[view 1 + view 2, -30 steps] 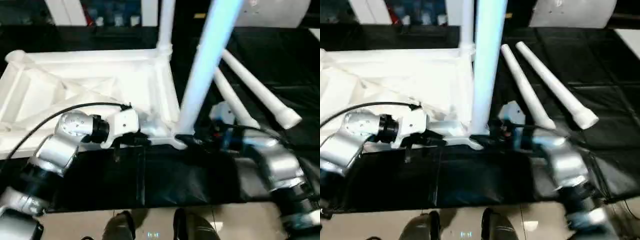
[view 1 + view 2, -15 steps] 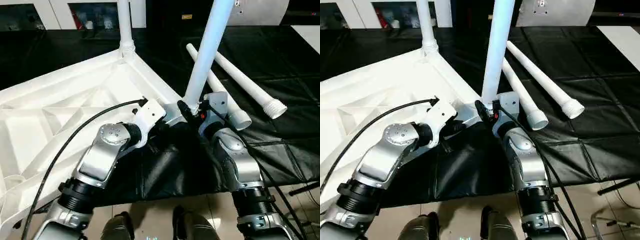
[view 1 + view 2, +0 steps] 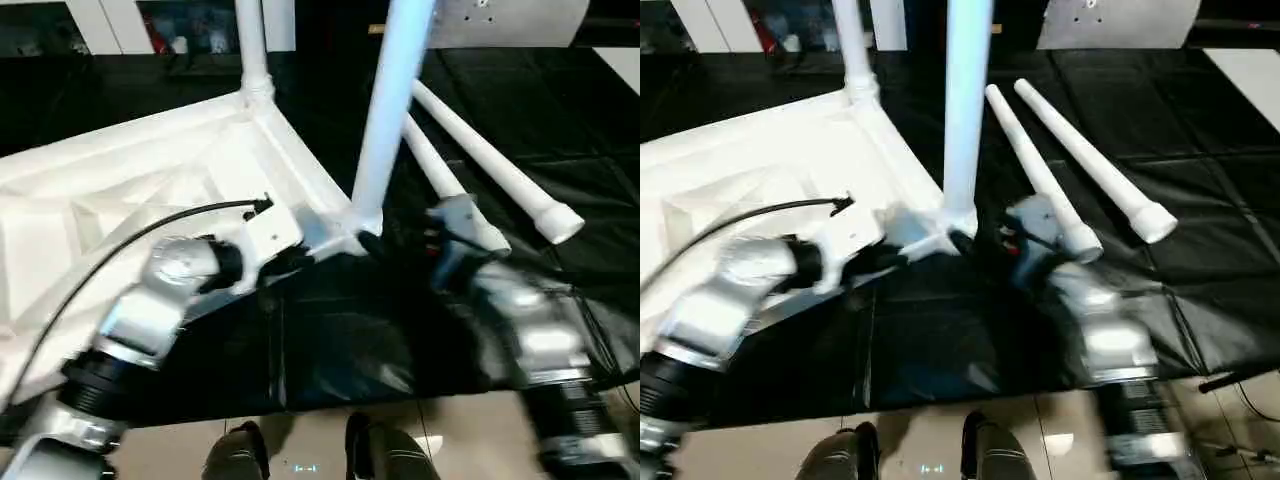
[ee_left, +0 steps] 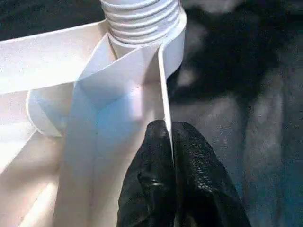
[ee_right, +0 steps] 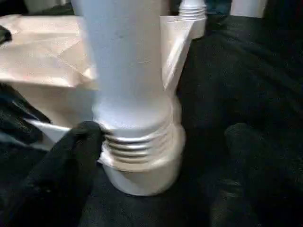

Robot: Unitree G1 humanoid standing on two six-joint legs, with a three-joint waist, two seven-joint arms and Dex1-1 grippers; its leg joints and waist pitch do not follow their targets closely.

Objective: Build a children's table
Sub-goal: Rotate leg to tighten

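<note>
Item: children's table top [image 3: 130,190], white plastic, lying upside down on the black-covered desk [image 3: 1200,200], ribbed underside facing up, occupying the left and centre of the scene.

Fitted legs: two. Far leg [image 3: 250,40] stands upright in the far corner socket. Near leg [image 3: 966,100] stands upright in the near-right corner socket [image 5: 142,165]; its thread rings show just above the socket rim in the right wrist view.

Loose legs: two, lying side by side on the desk to the right of the top, running from far-left to near-right. First loose leg [image 3: 1040,175] lies closer to the top, its wide end just beside the right arm. Second loose leg [image 3: 1090,160] lies further right, wide end near the desk's right part.

Left end effector [image 4: 168,156]: fingers closed together, pinching the thin vertical wall of the top beside the near-right socket.

Right end effector [image 5: 156,179]: fingers spread wide on either side of the near-right socket; one finger [image 5: 71,161] is at the thread rings, whether touching cannot be told; the other finger [image 5: 246,156] stands clear of the socket.

Obstructions: the near leg rises between the camera and the loose legs; a black cable [image 3: 130,230] arcs over the left forearm across the top.

Surroundings: pale floor at the near edge, white cabinets [image 3: 110,20] beyond the desk.
</note>
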